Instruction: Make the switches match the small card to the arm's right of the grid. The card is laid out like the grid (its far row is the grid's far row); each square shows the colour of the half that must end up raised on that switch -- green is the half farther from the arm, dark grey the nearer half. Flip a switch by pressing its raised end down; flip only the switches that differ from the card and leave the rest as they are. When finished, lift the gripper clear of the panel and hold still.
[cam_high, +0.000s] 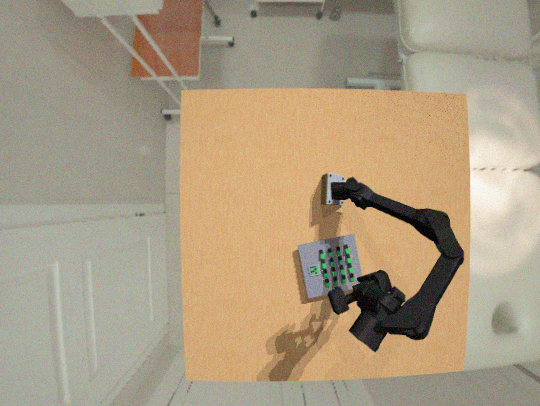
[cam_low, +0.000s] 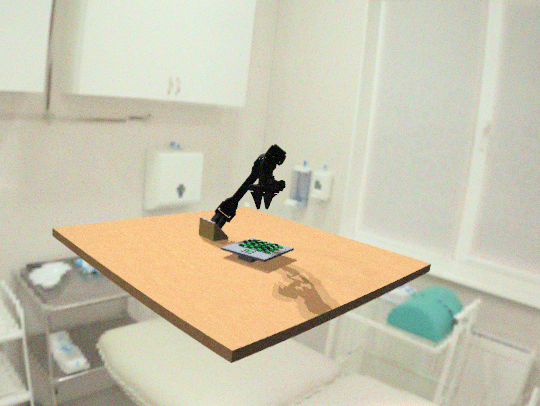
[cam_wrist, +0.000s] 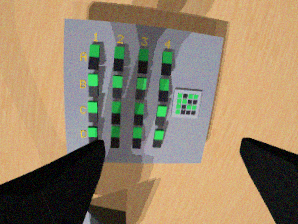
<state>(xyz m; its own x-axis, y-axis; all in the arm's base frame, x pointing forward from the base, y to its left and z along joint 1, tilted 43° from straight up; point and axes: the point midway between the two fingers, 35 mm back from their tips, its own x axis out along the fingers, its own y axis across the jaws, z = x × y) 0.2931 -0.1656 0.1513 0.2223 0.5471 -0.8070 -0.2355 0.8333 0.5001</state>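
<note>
The tilted grey panel (cam_high: 309, 255) (cam_low: 231, 248) (cam_wrist: 195, 60) carries a grid of green-and-black rocker switches, columns 1 to 4 and rows A to D. In the wrist view, switches B1 (cam_wrist: 93, 80), C1 (cam_wrist: 92, 107), B2 (cam_wrist: 117, 82), C4 (cam_wrist: 161, 111) and D4 (cam_wrist: 158, 135) look brighter green; A1 (cam_wrist: 94, 56) and A4 (cam_wrist: 167, 62) show clear green and black halves. Raised halves are hard to tell. The small card (cam_high: 314, 270) (cam_wrist: 187, 103) lies right of column 4; its bottom row looks dark except for a green square at the left. My gripper (cam_low: 263, 205) (cam_wrist: 173, 146) is open, empty, high above the panel; one finger covers part of D1.
The arm's base (cam_high: 330, 200) (cam_low: 210, 230) stands on the wooden table (cam_high: 240, 200) (cam_low: 150, 260) beside the panel's near side. The arm arches high over the table, and its shadows fall across the panel and the table past it.
</note>
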